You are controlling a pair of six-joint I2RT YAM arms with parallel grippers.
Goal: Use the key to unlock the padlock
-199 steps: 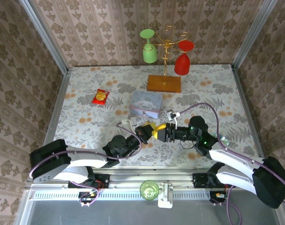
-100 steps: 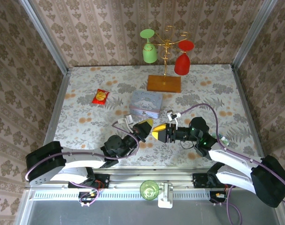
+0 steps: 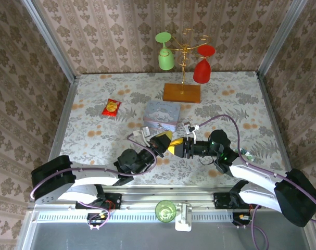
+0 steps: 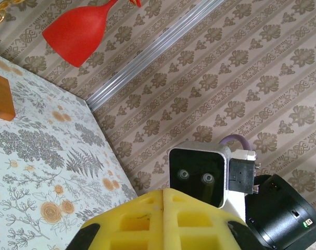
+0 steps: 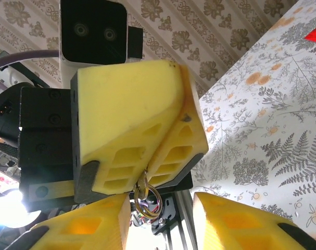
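Note:
My left gripper point(image 3: 162, 140) hangs above the table's near middle, tip to tip with my right gripper point(image 3: 175, 148). In the right wrist view the left gripper's yellow fingers point(image 5: 142, 130) are pressed together on a small brass key point(image 5: 143, 183), and its thin metal ring point(image 5: 150, 204) dangles below them. My right gripper point(image 5: 160, 224) stands open just under it, one yellow finger on each side of the ring, not touching it. In the left wrist view the left gripper point(image 4: 164, 191) is shut and faces the right wrist camera. The padlock is out of view.
A pale blue tin point(image 3: 161, 115) lies just beyond the grippers. A red-and-yellow packet point(image 3: 111, 107) lies at the left. A wooden-based stand point(image 3: 182, 92) at the back carries a green and a red glass point(image 4: 77, 28). Patterned walls close in the table.
The left gripper drew back from the right one, then came close again. The right gripper's fingers have narrowed around the hanging ring.

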